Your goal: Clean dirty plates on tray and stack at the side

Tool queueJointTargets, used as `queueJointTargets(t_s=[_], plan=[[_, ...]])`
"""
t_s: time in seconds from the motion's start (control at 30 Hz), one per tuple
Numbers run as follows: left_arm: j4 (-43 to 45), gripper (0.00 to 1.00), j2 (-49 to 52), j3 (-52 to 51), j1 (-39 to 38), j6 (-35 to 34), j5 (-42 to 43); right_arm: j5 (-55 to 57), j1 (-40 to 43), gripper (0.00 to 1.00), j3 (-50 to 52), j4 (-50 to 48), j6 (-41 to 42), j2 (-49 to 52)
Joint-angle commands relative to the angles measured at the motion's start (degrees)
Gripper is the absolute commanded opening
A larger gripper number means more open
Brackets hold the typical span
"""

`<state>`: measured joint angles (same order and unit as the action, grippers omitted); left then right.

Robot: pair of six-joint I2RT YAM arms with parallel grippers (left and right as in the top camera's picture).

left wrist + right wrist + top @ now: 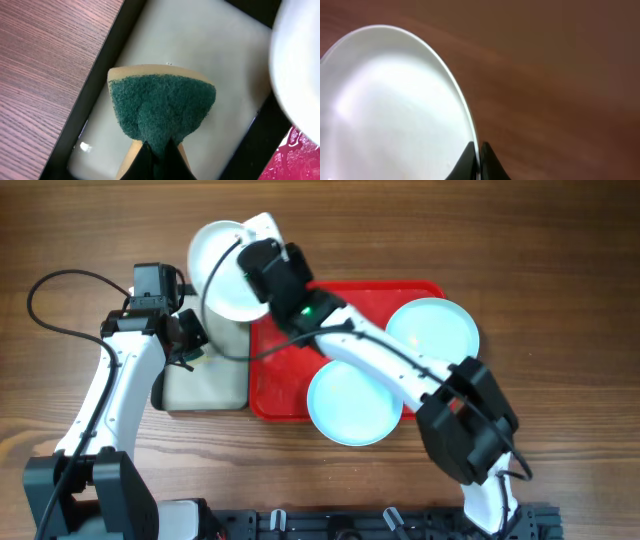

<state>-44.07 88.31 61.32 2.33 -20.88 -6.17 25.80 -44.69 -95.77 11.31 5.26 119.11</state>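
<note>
The white plate [225, 270] sits past the 10 o'clock corner of the red tray [280, 380], over the far end of the small black-rimmed tray [205, 385]. The right hand [479, 159] is closed narrowly on its rim, pinching the edge at the plate's 5 o'clock in the wrist view. One pale blue plate [432, 330] lies in the red tray toward 2 o'clock. The other pale blue plate [352, 402] sits at 6 o'clock, overhanging the near rim. The left hand [159, 161] is clamped on a yellow sponge [162, 110], whose green scouring face shows above the small tray's pale inside. Both trays sit on a wooden worktop [560, 260].
</note>
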Motion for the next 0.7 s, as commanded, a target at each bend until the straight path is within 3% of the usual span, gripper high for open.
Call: queueJointTargets(t_s=[0.0, 0.07, 0.17, 0.37, 0.67], plan=[[0.2, 0.04, -0.24, -0.35, 0.15, -0.57, -0.79, -14.86, 6.51, 0.04, -1.03, 4.44, 10.75, -4.61], [0.2, 0.04, -0.24, -0.35, 0.15, -0.57, -0.79, -24.9, 11.96, 0.04, -1.03, 9.05, 12.13, -6.27], [0.2, 0.04, -0.24, -0.37, 0.15, -0.57, -0.79, -28.92, 18.99, 0.04, -1.03, 14.91, 16.04, -8.07], [0.2, 0.04, -0.24, -0.37, 0.15, -0.59, -0.79, -28.85, 37.22, 0.04, -1.03, 28.68, 18.47, -8.87], [0.26, 0.04, -0.24, -0.37, 0.15, -0.59, -0.76, -28.79, 61.68, 0.04, -0.94, 36.33, 18.45, -8.87]])
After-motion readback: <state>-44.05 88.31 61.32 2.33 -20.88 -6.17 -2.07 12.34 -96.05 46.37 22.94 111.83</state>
